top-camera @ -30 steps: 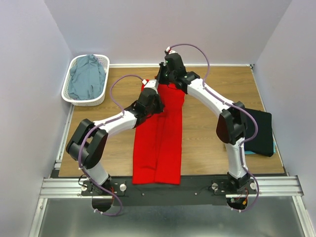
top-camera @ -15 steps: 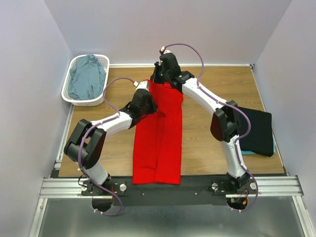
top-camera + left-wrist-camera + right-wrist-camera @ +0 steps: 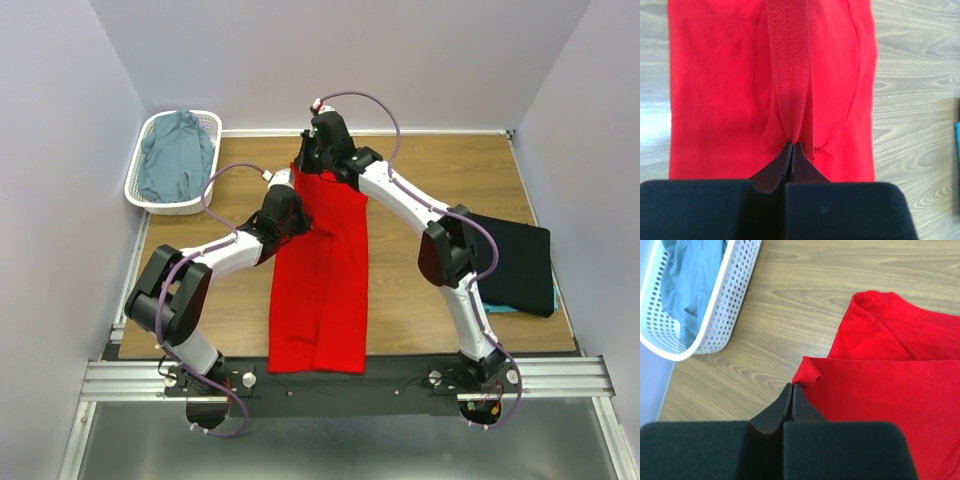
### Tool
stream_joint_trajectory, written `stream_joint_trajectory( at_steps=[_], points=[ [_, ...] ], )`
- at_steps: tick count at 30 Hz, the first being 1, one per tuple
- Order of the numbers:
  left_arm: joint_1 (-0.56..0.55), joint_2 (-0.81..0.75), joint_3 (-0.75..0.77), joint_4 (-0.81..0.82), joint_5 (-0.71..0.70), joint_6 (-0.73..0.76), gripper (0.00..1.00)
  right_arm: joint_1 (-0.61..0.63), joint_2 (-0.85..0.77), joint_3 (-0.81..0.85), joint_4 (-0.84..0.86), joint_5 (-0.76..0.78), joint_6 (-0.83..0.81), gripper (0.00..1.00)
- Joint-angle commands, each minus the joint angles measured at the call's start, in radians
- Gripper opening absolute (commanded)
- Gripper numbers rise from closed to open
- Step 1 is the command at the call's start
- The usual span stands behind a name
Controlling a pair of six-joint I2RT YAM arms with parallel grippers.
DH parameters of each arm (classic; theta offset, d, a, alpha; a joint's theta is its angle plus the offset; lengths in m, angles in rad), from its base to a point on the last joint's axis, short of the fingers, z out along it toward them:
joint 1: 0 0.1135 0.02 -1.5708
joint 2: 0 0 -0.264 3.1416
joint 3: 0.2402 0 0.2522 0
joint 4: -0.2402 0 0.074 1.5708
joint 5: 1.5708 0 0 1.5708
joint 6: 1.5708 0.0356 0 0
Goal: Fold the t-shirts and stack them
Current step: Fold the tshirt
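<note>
The left end effector (image 3: 792,146) is pinched tight on the red shirt (image 3: 715,90), its fingertips meeting on a ribbed band of cloth that runs straight away from them down the middle of the garment. The right end effector (image 3: 792,386) is likewise closed, its tips nipping a small rolled corner at the shirt's edge, with a second red layer lying just beyond it.

From above, both sit close together over the far end of the red shirt (image 3: 320,290), the left end effector (image 3: 288,188) nearer the left edge of the desk (image 3: 440,170) and the right end effector (image 3: 316,150) nearer the far edge. The shirt lies as a long narrow strip down the middle of the desk, from near the far edge to the near edge.

The desk is light brown wood grain, matte, with a soft glare patch at the left of the left wrist view. A black shirt (image 3: 520,265) lies folded at the right edge, on top of a teal shirt (image 3: 507,309) that shows only as a sliver. At the far left corner a white perforated basket (image 3: 150,197) holds a crumpled grey-blue shirt (image 3: 175,155).

Plain pale lilac walls (image 3: 60,120) enclose the desk on the left, far and right sides. A slotted aluminium rail (image 3: 350,378) carrying both arm bases runs along the near edge.
</note>
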Motion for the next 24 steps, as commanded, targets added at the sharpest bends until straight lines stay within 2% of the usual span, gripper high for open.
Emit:
stream_joint_trajectory(
  at_steps=[1,24],
  points=[
    [-0.001,-0.001,-0.043,-0.061,0.015,-0.017,0.00,0.008,0.043,0.064,0.077,0.000,-0.007,0.00],
    [0.048,0.069,-0.088,-0.004,0.047,-0.035,0.00,0.009,0.204,0.172,0.077,-0.040,-0.002,0.02]
  ],
)
